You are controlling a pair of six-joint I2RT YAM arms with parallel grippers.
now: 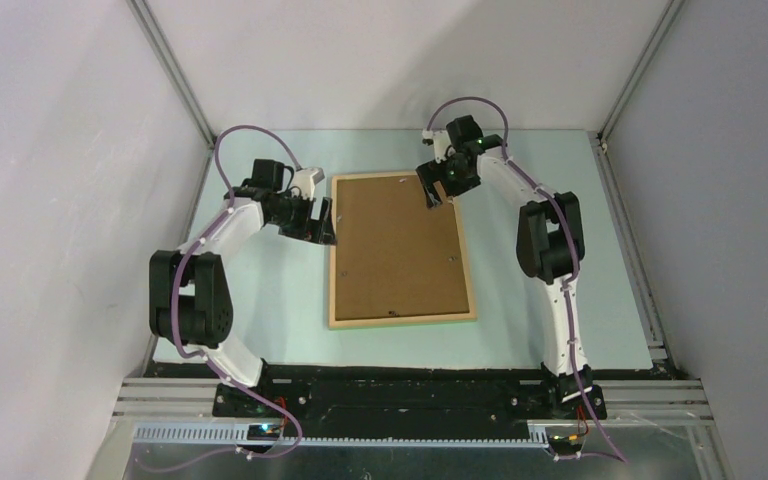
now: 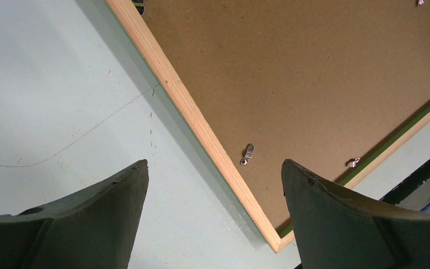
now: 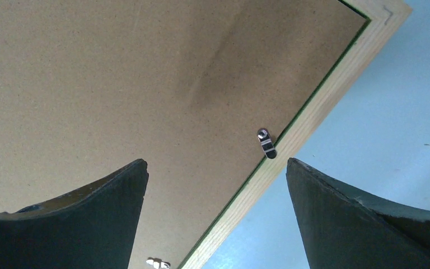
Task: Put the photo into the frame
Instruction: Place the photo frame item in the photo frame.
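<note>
We read the overhead view with twelve o'clock pointing away from the arm bases. The thin rectangular frame of light natural wood [image 1: 405, 319] lies face down near the middle of the pale green table [image 1: 505, 300]. The wrist views show a sliver of its green front along the inner edge. Inside it, hiding any photo there may be, sits its plain brown backing board. It looks level within the wood on every side, and we judge it already seated — what may remain is securing it.

The frame's long axis runs twelve to six, leaning very slightly, and the small fasteners we can see best sit along its two long sides. The left gripper [image 1: 322, 225] hangs at ten o'clock from the board's centre, straddling the left rail. Its dark fingers are spread wide and hold nothing. Its own camera shows a small metal clip [image 2: 248, 154] lying on the board just inside that rail.

The right gripper [image 1: 438, 195] hovers at one o'clock, over the board near the far right corner, equally spread and empty. In its wrist view a metal tab [image 3: 266, 142] lies just ahead between the fingers, angled across the green gap toward the right rail. Whether it catches under the wood we cannot tell.

Each arm has a fastener close by — we reckon the right one is marginally better lined up.
</note>
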